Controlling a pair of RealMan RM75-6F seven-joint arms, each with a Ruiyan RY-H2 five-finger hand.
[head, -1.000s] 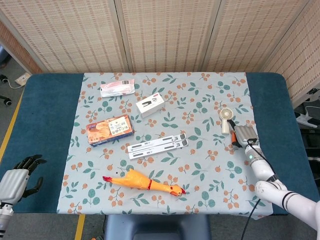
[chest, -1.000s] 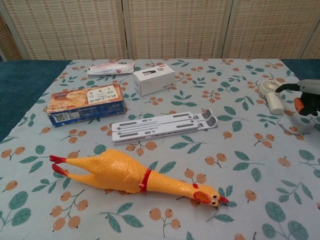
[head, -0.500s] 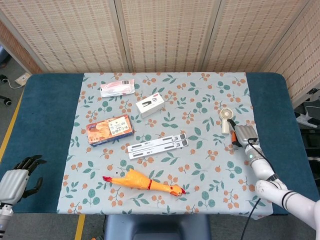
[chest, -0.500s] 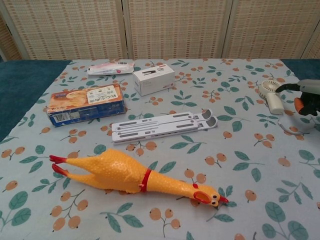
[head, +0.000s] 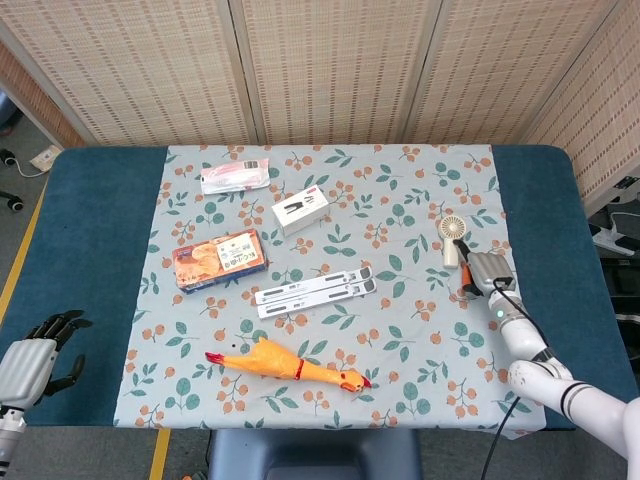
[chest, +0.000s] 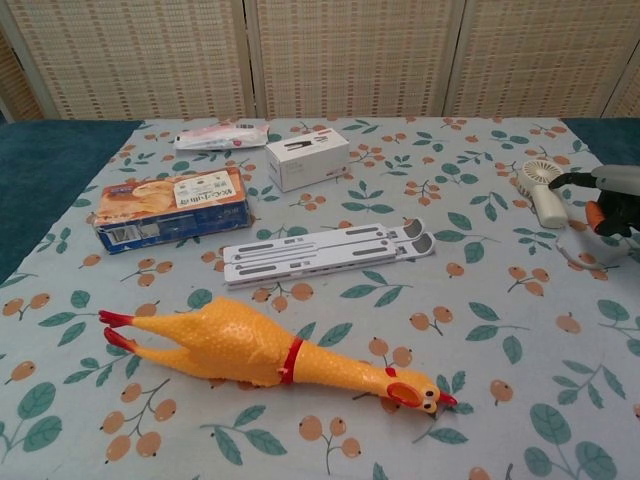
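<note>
floral cloth on a blue table, wicker screens behind.
right hand (head: 479, 272) sits just beside the small fan (head: 453, 236), finger state unclear; best closed squarely around its handle. left hand (head: 33, 357) idle, fingers loosely curled.

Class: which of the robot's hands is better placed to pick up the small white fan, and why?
Right. The right hand sits beside the small fan, while the left hand rests off the cloth at the table's opposite corner.

Head view looks steeply down on the whole table (head: 90, 200); chest view sits low and near, sharing the floral cloth (chest: 480, 330).
</note>
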